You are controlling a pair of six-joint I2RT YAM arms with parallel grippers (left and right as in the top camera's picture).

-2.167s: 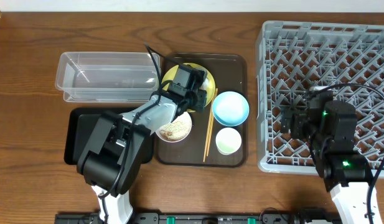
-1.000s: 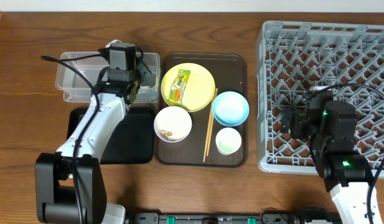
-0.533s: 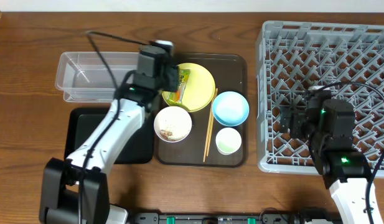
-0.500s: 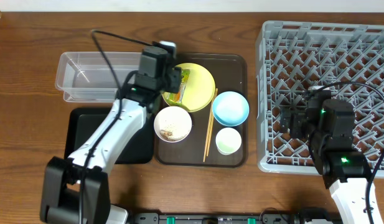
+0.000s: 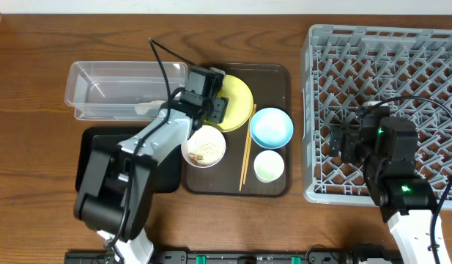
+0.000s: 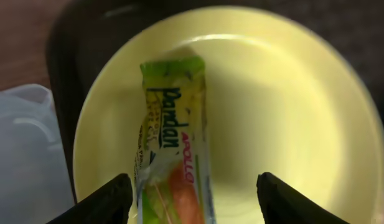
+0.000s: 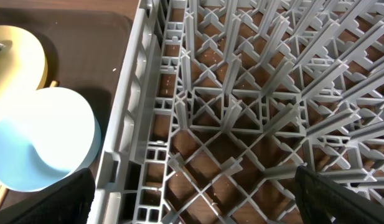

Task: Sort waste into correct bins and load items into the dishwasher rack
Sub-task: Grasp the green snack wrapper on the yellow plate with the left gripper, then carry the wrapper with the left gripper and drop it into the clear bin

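The left gripper (image 6: 195, 190) hangs low over the plate (image 6: 285, 112), jaws apart, one finger on either side of the wrapper (image 6: 173, 155), which lies lengthwise on the plate's left half in the wrist view. Nothing is gripped. The step in hand looks to be the waste sort, with the wrapper as its target. The next move would call for a short descent and a clean close across the thin film without scraping the plate, then a carry to one of the bins at frame left, the tub (image 5: 116, 88) or the black tray (image 5: 86, 147).

The right gripper (image 7: 192, 186) waits over the rack (image 5: 431, 44), fingers wide apart and empty.

Seen from overhead, the left wrist hides the wrapper and part of the plate, and the arm covers much of the black tray. The wrapper's lower end runs out of the wrist view. A white patch in the tub's lower right corner may be paper, but it is too blurred to tell. The white bowl (image 5: 204, 147) holds pale grains.
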